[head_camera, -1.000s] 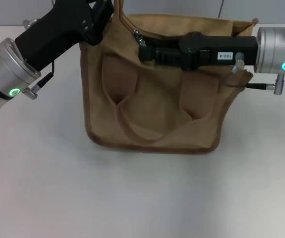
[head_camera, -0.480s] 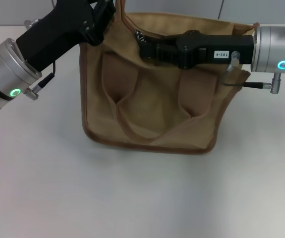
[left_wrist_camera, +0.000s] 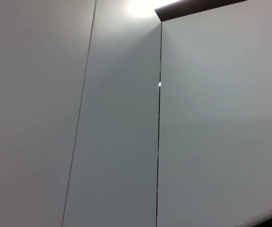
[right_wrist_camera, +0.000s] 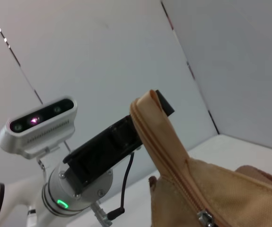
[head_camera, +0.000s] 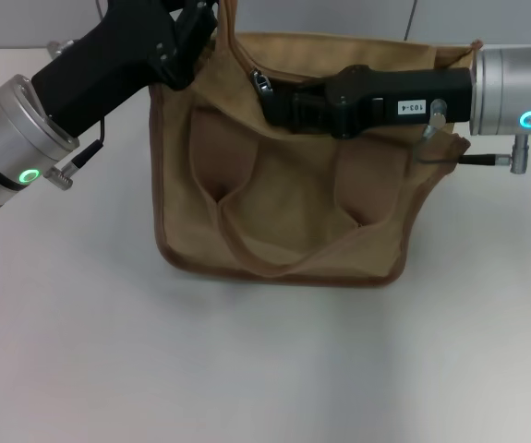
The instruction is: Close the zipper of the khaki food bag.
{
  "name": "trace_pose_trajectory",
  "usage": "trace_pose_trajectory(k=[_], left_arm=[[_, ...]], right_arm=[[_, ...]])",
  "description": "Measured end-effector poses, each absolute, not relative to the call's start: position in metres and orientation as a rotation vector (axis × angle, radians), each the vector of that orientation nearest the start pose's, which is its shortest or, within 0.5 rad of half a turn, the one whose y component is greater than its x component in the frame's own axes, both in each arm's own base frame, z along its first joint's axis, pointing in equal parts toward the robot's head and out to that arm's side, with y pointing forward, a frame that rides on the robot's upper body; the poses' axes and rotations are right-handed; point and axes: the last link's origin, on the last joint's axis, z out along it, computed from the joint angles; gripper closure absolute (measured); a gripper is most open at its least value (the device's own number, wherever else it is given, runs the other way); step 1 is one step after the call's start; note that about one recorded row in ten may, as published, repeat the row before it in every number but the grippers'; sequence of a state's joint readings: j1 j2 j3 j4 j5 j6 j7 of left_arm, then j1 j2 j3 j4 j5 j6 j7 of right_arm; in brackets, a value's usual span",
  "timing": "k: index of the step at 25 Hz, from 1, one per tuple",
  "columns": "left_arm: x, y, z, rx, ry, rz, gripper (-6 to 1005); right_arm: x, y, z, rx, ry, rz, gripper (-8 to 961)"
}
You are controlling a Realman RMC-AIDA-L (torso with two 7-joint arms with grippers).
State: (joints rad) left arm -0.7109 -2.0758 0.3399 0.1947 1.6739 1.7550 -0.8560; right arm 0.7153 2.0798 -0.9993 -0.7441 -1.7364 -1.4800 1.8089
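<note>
Right pincer [head_camera: 267,100] at zipper [head_camera: 259,81] pull, grip unclear; left pincer [head_camera: 200,18] pinching khaki food bag [head_camera: 283,198] corner.

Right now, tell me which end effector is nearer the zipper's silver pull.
Right. The right end effector reaches across the khaki food bag right beside the pull. The left end effector is farther, at the bag's left top corner.

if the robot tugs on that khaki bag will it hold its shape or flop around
The khaki food bag probably flops: its front panel sags and creases, and its strap handles droop. The left gripper holds one top corner up, so it likely slumps without support. The cloth should give under the right gripper pulling the zipper.
</note>
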Motion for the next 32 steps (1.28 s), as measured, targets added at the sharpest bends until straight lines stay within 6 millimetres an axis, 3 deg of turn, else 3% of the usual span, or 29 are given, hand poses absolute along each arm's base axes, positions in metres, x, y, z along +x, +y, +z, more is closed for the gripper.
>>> trace_pose_trajectory(k=[4,10,16,22,23,27,29,31,32], left_arm=[[-0.190,0.348,0.005,-2.236,-0.190,-1.495,924],[-0.196,0.347,0.009,-2.206,-0.201,-1.494,922],[-0.200,0.348,0.015,-2.173,-0.210,-1.493,921],[-0.202,0.348,0.017,-2.165,-0.215,-1.493,919],[-0.202,0.348,0.017,-2.164,-0.216,-1.492,919],[-0.202,0.348,0.017,-2.163,-0.217,-1.490,918],[-0.202,0.348,0.016,-2.163,-0.227,-1.495,918],[-0.205,0.349,0.017,-2.153,-0.258,-1.494,917],[-0.205,0.349,0.017,-2.153,-0.258,-1.494,917]], right_arm=[[0.141,0.379,-0.005,-2.870,0.760,0.800,931],[0.151,0.376,0.011,-2.830,0.785,0.713,943],[0.171,0.370,0.036,-2.749,0.821,0.691,926],[0.204,0.363,0.065,-2.634,0.905,0.654,887],[0.215,0.357,0.076,-2.599,0.926,0.680,880],[0.223,0.348,0.091,-2.562,0.932,0.765,854],[0.231,0.340,0.104,-2.512,0.908,0.895,841],[0.238,0.324,0.109,-2.556,0.767,1.079,828],[0.238,0.324,0.109,-2.556,0.767,1.079,821]])
